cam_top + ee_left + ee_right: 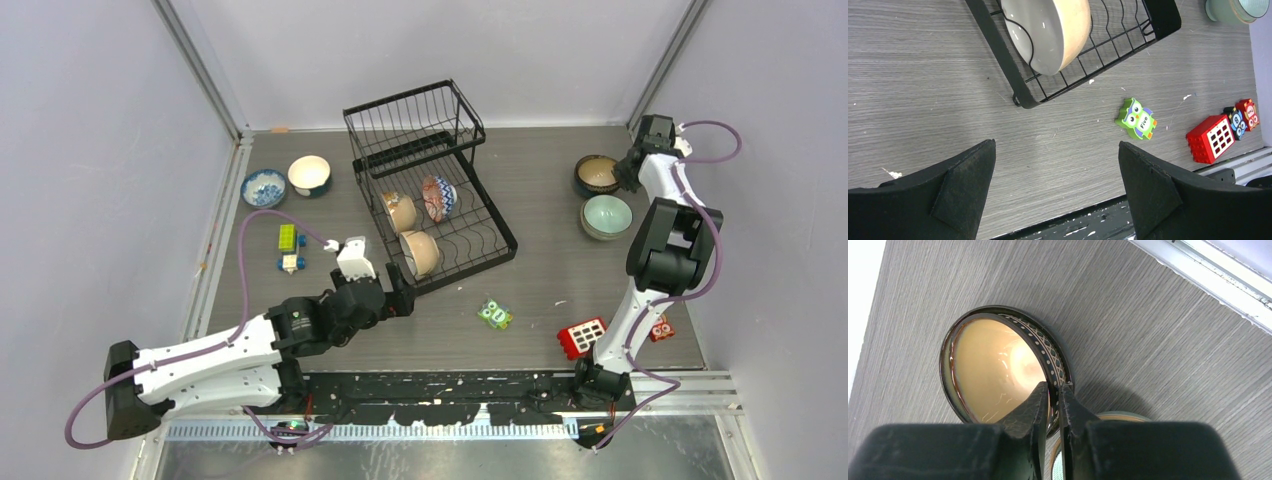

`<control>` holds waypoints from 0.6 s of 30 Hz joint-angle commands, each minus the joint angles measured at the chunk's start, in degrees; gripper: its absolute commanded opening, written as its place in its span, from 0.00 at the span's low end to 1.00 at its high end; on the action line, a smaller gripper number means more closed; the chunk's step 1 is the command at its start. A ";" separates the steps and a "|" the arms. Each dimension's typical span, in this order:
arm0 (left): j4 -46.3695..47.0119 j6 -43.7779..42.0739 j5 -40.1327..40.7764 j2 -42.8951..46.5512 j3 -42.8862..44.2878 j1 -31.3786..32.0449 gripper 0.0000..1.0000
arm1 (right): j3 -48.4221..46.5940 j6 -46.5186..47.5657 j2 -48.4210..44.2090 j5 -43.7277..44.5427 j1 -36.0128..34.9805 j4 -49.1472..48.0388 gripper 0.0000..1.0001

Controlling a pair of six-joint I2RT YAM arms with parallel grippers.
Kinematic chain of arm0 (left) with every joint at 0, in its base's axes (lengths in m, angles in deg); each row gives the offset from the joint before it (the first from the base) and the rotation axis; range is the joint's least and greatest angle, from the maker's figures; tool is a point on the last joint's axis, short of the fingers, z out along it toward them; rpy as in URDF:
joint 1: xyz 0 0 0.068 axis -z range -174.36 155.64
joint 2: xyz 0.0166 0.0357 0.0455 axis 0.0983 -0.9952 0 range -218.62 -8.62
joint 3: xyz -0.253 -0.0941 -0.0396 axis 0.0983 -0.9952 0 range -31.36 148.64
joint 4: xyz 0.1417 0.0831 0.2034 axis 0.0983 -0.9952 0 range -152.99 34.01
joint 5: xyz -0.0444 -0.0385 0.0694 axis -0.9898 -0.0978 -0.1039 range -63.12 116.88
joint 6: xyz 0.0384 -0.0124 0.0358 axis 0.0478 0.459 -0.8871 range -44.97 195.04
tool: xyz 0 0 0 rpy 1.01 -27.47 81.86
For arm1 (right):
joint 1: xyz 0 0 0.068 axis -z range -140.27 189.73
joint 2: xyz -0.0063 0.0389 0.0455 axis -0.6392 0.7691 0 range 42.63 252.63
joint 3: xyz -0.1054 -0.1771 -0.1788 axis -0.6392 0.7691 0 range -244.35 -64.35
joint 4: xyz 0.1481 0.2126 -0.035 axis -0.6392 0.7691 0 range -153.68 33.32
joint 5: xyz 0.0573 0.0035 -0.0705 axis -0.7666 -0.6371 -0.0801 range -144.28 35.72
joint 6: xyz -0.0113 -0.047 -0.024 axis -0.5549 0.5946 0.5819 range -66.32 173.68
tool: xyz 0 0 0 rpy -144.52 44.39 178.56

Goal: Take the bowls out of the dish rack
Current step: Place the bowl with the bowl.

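The black wire dish rack [500, 245] stands at the table's middle back. Its lower tray holds three bowls on edge: a tan one [401, 212], a reddish patterned one [438, 198] and a cream one [420, 252] [1048, 35]. My left gripper [400, 290] [1056, 145] hangs open over bare table just in front of the rack's near corner [1018, 97]. At the far right my right gripper [628, 172] [1054, 385] is shut on the rim of a dark brown bowl [597, 175] [993, 365], one finger inside and one outside. A mint green bowl [607, 216] [1118, 416] sits beside it.
A blue-patterned bowl [264, 187] and a dark teal bowl [310, 175] sit at the back left. Small toy blocks [288, 240] lie left of the rack. A green owl block [494, 314] [1137, 118] and a red block [581, 337] [1210, 137] lie near the front.
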 commanded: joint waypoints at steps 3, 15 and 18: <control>1.41 0.38 0.94 -0.43 0.20 -0.22 0.94 | -2.27 0.38 0.08 0.68 0.15 -0.14 0.12; 1.60 0.31 0.81 -1.02 0.29 -0.34 0.94 | -0.99 0.56 -0.03 -0.73 0.12 -2.37 0.02; 1.75 0.34 0.74 -1.30 0.29 -0.29 0.94 | -0.58 0.90 -0.22 -1.10 0.16 -3.17 0.02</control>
